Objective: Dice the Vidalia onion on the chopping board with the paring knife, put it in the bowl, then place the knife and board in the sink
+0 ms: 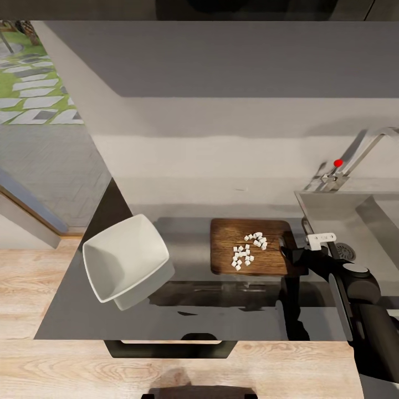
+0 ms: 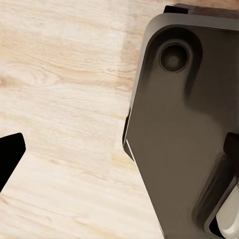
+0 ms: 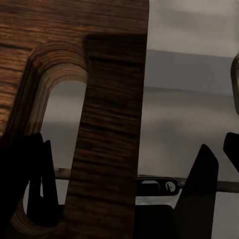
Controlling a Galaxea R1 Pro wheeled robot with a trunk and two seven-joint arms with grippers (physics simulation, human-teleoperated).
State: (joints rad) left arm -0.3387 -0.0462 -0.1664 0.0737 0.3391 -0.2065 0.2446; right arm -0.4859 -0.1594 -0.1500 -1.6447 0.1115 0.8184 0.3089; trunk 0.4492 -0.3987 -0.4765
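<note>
Countertop [image 1: 183, 310], a long dark grey glossy worktop, spans the head view, with the rectangular stainless-steel sink [image 1: 332, 202] and its red-dotted chrome tap [image 1: 354, 158] at its right end. The white squarish bowl [image 1: 124, 263] sits tilted on the left part of the worktop, apparently empty. The flat brown wooden chopping board [image 1: 249, 246] lies between bowl and sink, and the diced Vidalia onion [image 1: 248, 250], a scatter of tiny white cubes, rests on it.

The right gripper [image 1: 293, 256] is at the board's sink-side edge. In the right wrist view its dark fingers [image 3: 204, 174] stand spread either side of the handle strip beside the slot-shaped handle hole [image 3: 55, 134], not visibly clamped. I cannot tell how the left gripper stands.

Dicing looks done. Moving the cubes into the bowl, then sinking knife and board, appears left. The paring knife is not identifiable.

No brand, label or writing is readable.
</note>
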